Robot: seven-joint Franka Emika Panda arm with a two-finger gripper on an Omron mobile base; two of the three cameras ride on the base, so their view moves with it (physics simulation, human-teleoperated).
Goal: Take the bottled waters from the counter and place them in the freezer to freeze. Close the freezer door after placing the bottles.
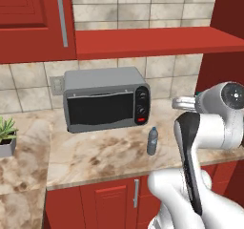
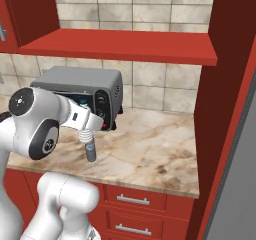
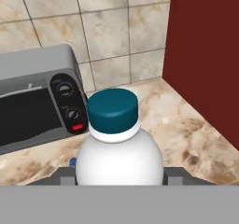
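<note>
I noted two water bottles. One [image 1: 152, 141] stood upright, cap up, on the counter [image 1: 95, 159] at the microwave's [image 1: 106, 100] five o'clock. The gripper [image 2: 89, 140] was clenched on the second bottle [image 2: 90, 151], long axis vertical, cap [image 3: 112, 109] uppermost.

We see a slim translucent grey-blue plastic bottle [image 1: 152, 141], smooth, with matt teal cap; a beige-brown marbled stone desk [image 1: 109, 156], polished; a grey metal-look microwave box [image 1: 106, 99], satin; glossy red cabinet fronts [image 2: 130, 204].
</note>
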